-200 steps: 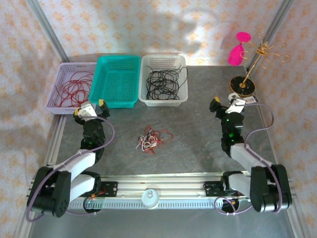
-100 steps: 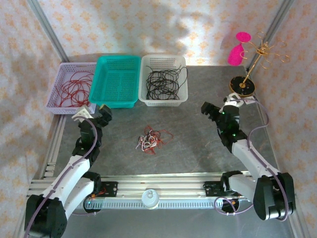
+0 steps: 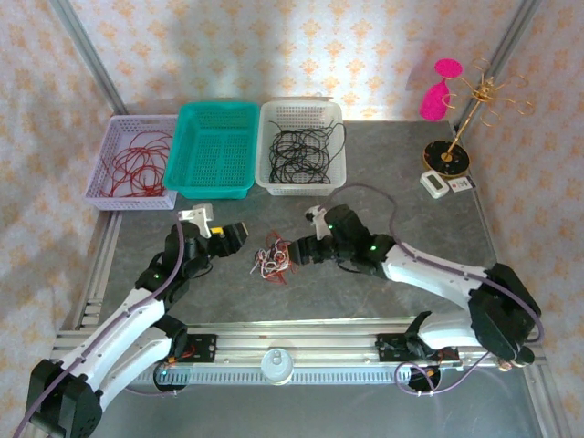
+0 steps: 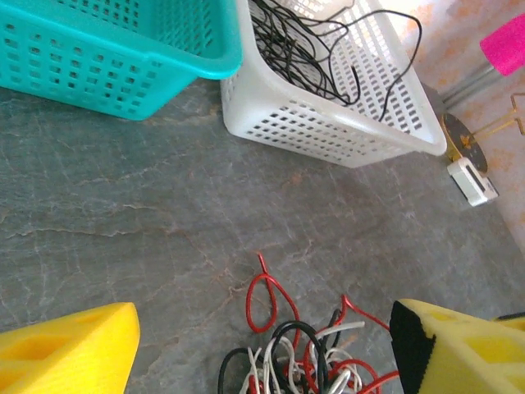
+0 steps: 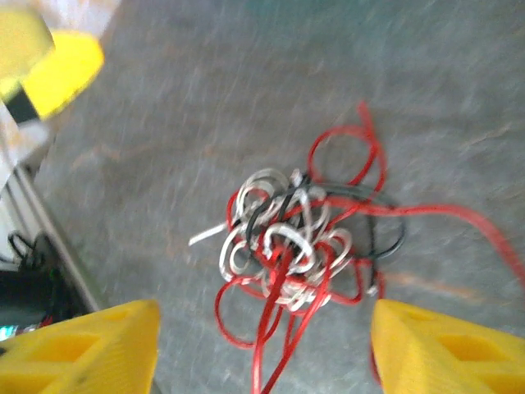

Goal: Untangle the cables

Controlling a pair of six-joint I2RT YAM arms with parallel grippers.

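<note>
In the top external view, the fist-sized clump of thin red, white and black cables (image 3: 274,258) lay near the middle of the grey, stone-patterned table (image 3: 392,182). The left gripper (image 3: 230,239) and the right gripper (image 3: 297,251) sat close on either side of it. Behind stood a lilac perforated plastic basket (image 3: 102,187) holding red cords, a teal perforated basket (image 3: 214,108), and a white perforated basket (image 3: 301,187) holding black cords.

In the left wrist view, the blocky yellow fingers (image 4: 66,349) stood wide apart and held nothing. The clump lay between them at the lower edge, with one red loop poking toward the baskets.

The right wrist view was blurred. Its yellow fingers (image 5: 82,349) also stood wide and flanked the clump, apparently without touching it. White strands coiled tightly at the core, and red loops and a long red tail ran outward.

The cords looked light, limp and smooth, so a pull would likely drag the whole knot. A free outer loop or the red tail seemed the best hold, with the other gripper pinning the core.
</note>
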